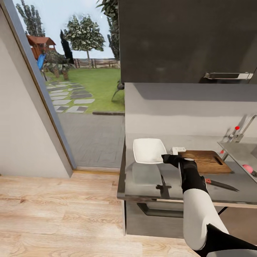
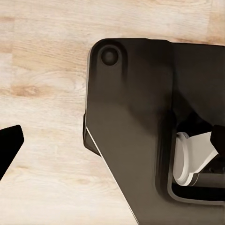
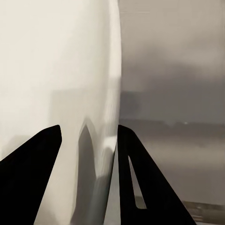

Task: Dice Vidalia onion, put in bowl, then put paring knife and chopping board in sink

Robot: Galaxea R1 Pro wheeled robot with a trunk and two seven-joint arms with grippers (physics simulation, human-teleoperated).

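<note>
Your onion [image 1: 247, 168] sits pink in the sink [image 1: 238, 152] at the far right, below the tap [image 1: 240, 131] with its red dot. On the grey surface [image 1: 142, 185] beside the sink lies the wooden board [image 1: 208, 161], with the knife [image 1: 220, 184] just in front of it, red handle near your arm. The white bowl [image 1: 149, 150] is held up above the surface, left of the board. Your right pincer [image 1: 167, 159] holds the bowl's right rim; in the right wrist view its fingers [image 3: 33, 173] are partly closed on the bowl's edge [image 3: 70, 84]. Your left pincer's state you cannot tell: one dark fingertip [image 2: 8, 143] shows over the wooden floor [image 2: 42, 70] beside the robot's dark base [image 2: 136, 117].
</note>
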